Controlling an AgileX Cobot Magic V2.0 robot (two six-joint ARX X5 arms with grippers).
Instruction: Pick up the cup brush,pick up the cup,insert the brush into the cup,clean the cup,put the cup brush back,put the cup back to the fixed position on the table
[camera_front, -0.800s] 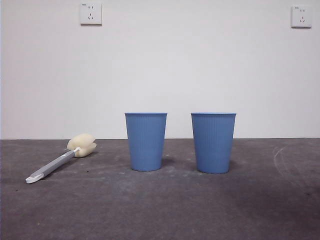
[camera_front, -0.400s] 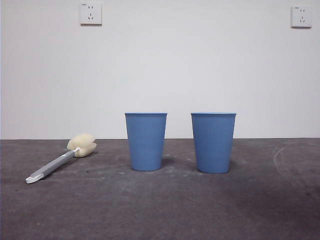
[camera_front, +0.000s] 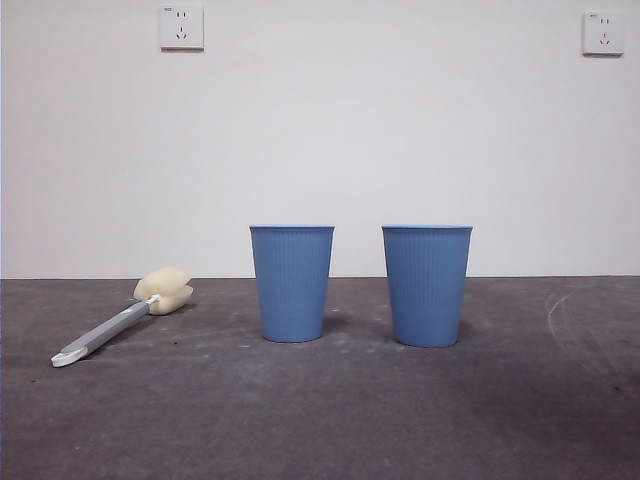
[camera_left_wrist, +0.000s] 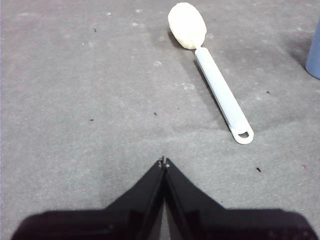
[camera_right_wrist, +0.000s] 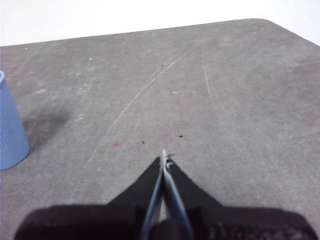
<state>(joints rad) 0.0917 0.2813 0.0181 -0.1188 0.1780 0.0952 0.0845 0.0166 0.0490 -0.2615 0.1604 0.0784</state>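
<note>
Both claws closed, empty: left claw near cup brush, right claw near cup

A plain white painted wall is seen behind the scene, lit evenly. Two white square plastic power sockets are mounted high on it, one toward the left, the other near the right edge.

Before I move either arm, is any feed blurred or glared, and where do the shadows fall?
Front view: sharp, evenly lit, no glare; the two cups cast faint shadows at their bases. Left wrist view: the cup brush is crisp, with a thin shadow beside its handle. Right wrist view: slightly soft, with a dark shadow patch beside the cup on the table.
</note>
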